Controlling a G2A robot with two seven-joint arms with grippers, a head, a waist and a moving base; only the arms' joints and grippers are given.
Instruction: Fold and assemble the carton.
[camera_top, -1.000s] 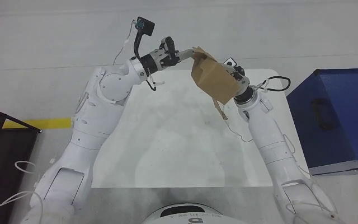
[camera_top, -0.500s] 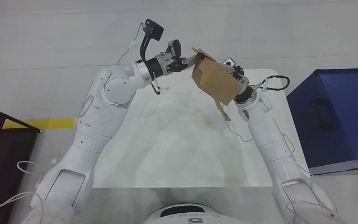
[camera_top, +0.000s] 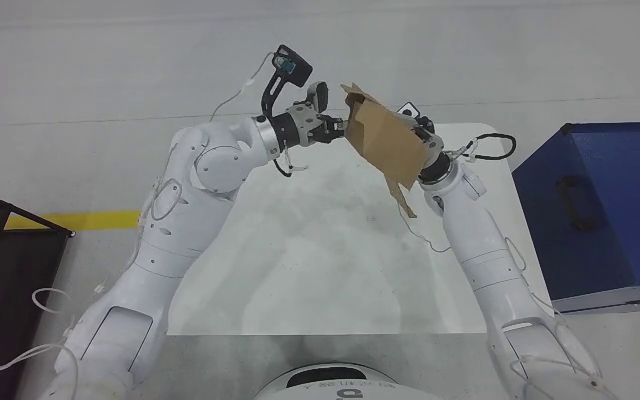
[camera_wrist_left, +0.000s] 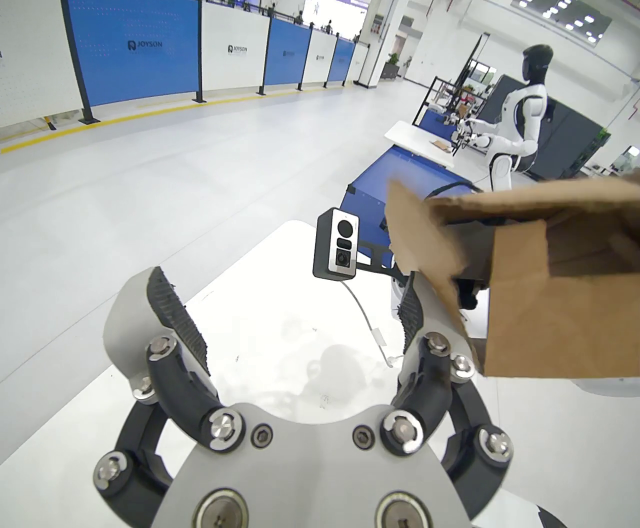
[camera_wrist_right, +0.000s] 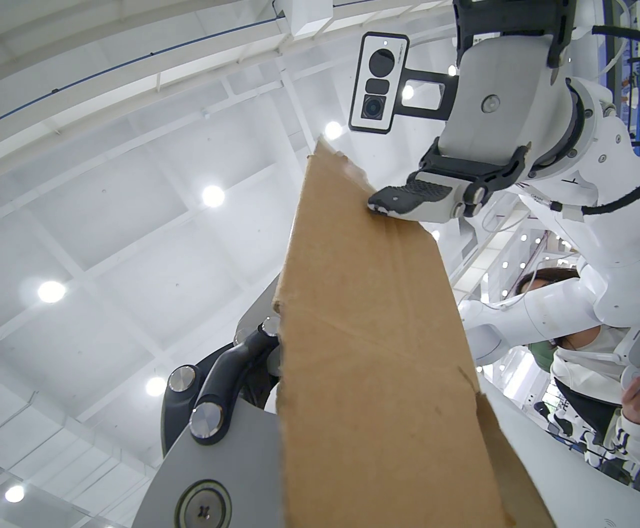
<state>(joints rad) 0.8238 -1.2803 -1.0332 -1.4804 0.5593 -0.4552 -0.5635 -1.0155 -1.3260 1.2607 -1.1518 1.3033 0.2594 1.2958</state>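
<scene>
Jaws of left gripper (camera_wrist_left: 285, 285) apart, one pad (camera_wrist_left: 410, 305) against a flap, right gripper (camera_top: 425, 135) seemingly clamped on carton (camera_top: 385, 140) aloft over table's (camera_top: 300, 250) 1 o'clock edge; body looks opened, flaps not yet closed.

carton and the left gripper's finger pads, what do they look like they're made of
Carton: brown cardboard, matte and uncoated; rough torn edges and pressed crease lines show. Pads of the left gripper: black, finely ribbed, dull, so probably rubber. They sit in smooth light-grey shells that could be plastic or painted metal.
</scene>
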